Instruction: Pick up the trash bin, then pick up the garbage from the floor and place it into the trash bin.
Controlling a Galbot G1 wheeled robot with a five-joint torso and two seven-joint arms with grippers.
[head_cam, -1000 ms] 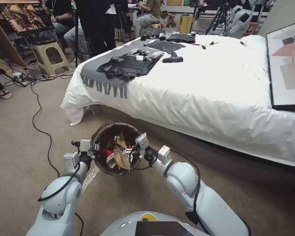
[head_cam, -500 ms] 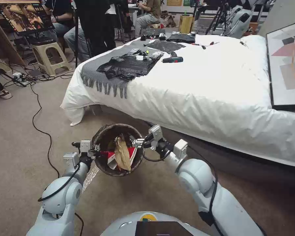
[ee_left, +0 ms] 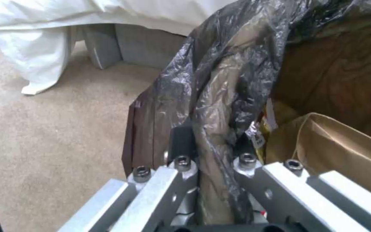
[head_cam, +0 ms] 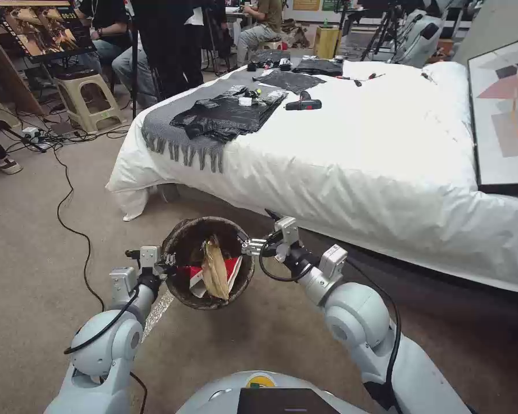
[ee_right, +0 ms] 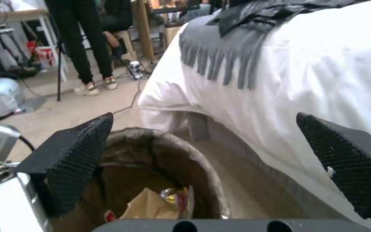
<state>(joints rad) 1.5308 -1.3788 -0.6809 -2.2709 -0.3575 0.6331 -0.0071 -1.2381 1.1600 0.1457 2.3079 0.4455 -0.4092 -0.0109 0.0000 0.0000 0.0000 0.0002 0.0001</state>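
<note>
The trash bin [head_cam: 185,229], lined with a dark crinkly bag, hangs just above the floor [head_cam: 34,259] in front of me. My left gripper [head_cam: 162,261] is shut on its near-left rim; the left wrist view shows the fingers [ee_left: 181,145] clamped on the bag-covered rim [ee_left: 220,96]. Garbage lies inside: a crumpled brown paper bag [head_cam: 214,270] [ee_left: 336,145] and a red-and-white cup [head_cam: 231,267]. My right gripper [head_cam: 253,246] is open and holds nothing, just outside the bin's right rim. In the right wrist view, its pads [ee_right: 74,154] stand wide apart above the bin [ee_right: 168,145].
A white-sheeted bed [head_cam: 357,155] with a grey fringed throw [head_cam: 178,129] and black bags [head_cam: 230,112] stands close behind and to the right. A framed picture [head_cam: 503,109] leans at far right. A black cable [head_cam: 63,207] trails over the carpet at left, near a stool [head_cam: 83,92].
My right gripper has drawn back to the right, out over the bin's rim. The brown paper bag still rests inside. The left gripper and the bin held still.
</note>
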